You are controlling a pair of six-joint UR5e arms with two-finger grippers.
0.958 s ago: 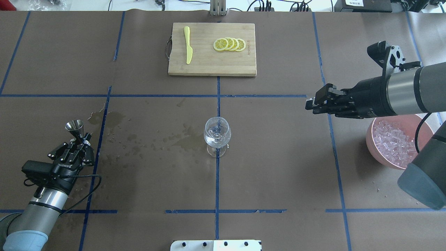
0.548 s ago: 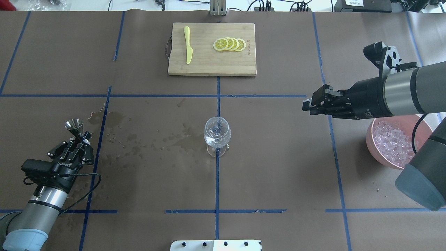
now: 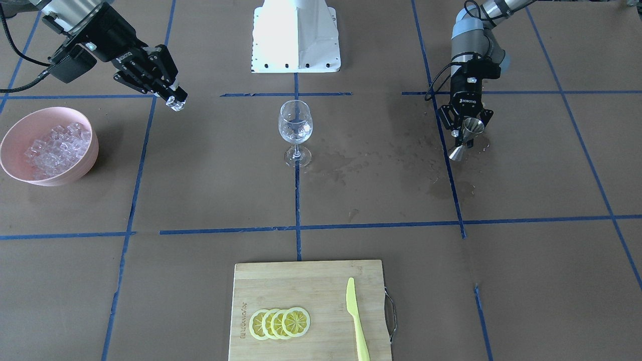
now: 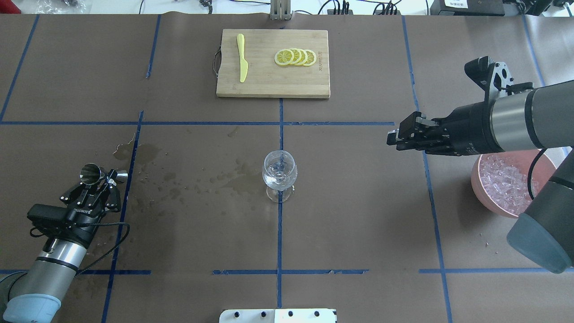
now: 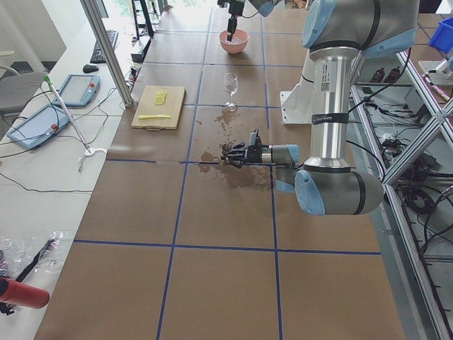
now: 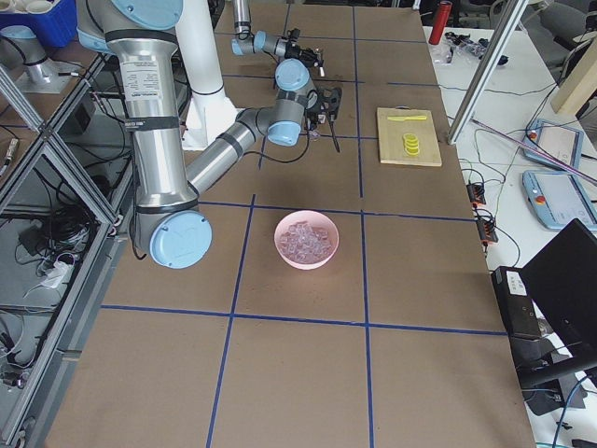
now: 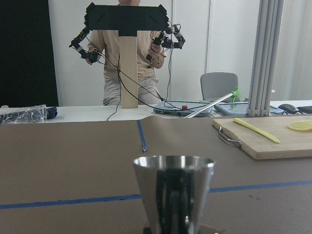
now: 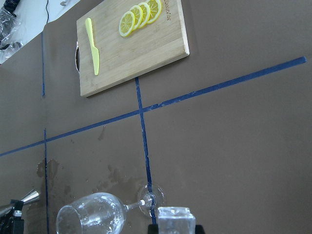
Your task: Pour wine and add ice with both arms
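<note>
A stemmed wine glass [image 4: 279, 172] stands upright at the table's centre, with a little clear wine [image 3: 295, 134] low in its bowl. To its right and above the table, my right gripper [image 4: 391, 138] is shut on one ice cube [image 3: 175, 103], which also shows in the right wrist view [image 8: 173, 218]. More ice [image 4: 502, 179] fills the pink bowl [image 4: 476, 190] under that arm. At the left, low over the table, my left gripper [image 4: 109, 178] is shut on a steel jigger [image 4: 90, 174] that leans over to the left.
At the far middle a bamboo cutting board [image 4: 273, 83] carries lemon slices [image 4: 296, 57] and a yellow knife [image 4: 242, 58]. Wet stains [image 4: 179, 179] spread between the jigger and the glass. The white base block [image 3: 296, 35] sits at the robot's edge. A person [image 7: 129, 63] stands beyond the table.
My right gripper has carried the ice cube a little to the left, toward the glass. The jigger in my left gripper has tipped down and leftward; that arm has barely moved.
</note>
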